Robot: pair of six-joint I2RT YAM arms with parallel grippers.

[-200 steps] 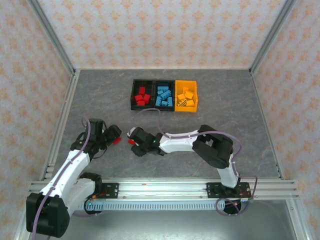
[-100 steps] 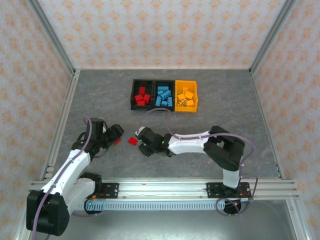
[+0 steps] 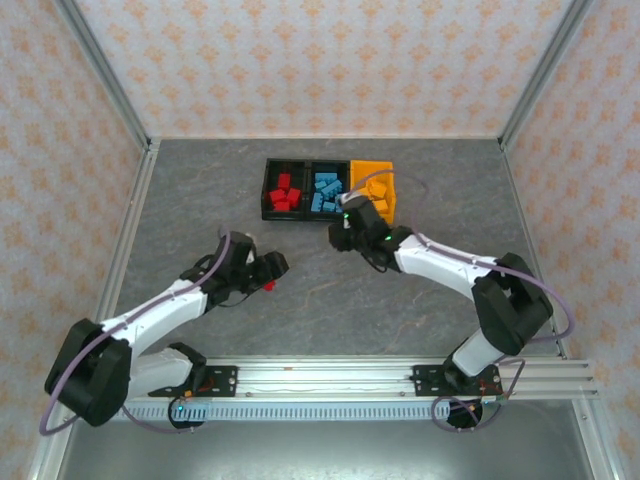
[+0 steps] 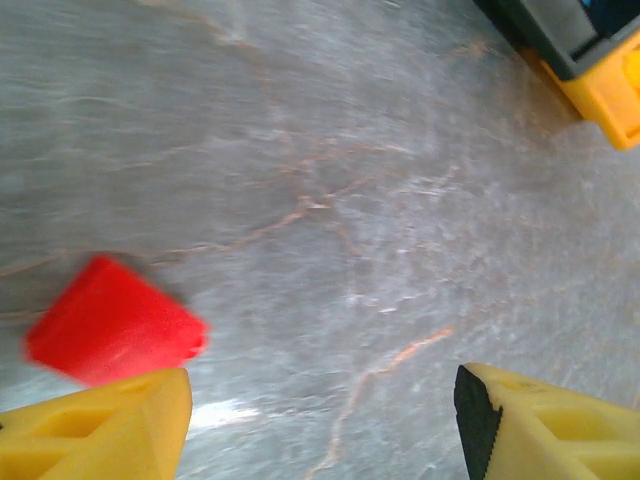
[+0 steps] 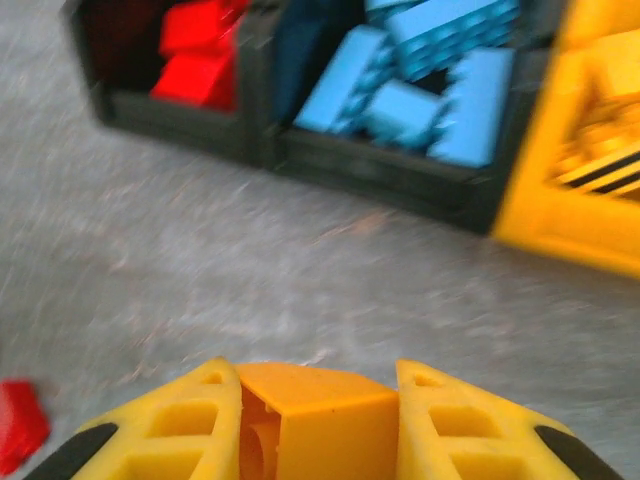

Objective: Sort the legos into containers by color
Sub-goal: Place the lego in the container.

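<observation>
Bins: three are sitting in a joined row at the far side of the grey table (image 3: pixel 330 320), with the left black bin (image 3: pixel 285 163), the middle black bin (image 3: pixel 328 163) and the orange-yellow bin (image 3: pixel 372 165) side by side.
Sorted bricks: red legos (image 3: pixel 284 192) are lying in the left black bin, blue legos (image 3: pixel 327 193) in the middle black bin, and orange-yellow legos (image 3: pixel 378 192) in the orange-yellow bin.
Loose red lego (image 4: pixel 115 320): it is lying on the table well in front of the bins, toward the left. In the left wrist view it is sitting just ahead of the tip of the left-hand finger, not in the gap between the fingers. I cannot tell whether it is touching that finger.
Left gripper (image 4: pixel 322 410): it is hanging low over the table with its yellow fingers spread wide and nothing between them.
Right gripper (image 5: pixel 318 430): it is clamping an orange lego (image 5: pixel 310 395) between its two yellow fingers.
Right gripper's place: it is reaching in just in front of the near wall of the middle black bin and facing the row.
Blur: the right wrist view is smeared, so brick studs are hard to make out there.
</observation>
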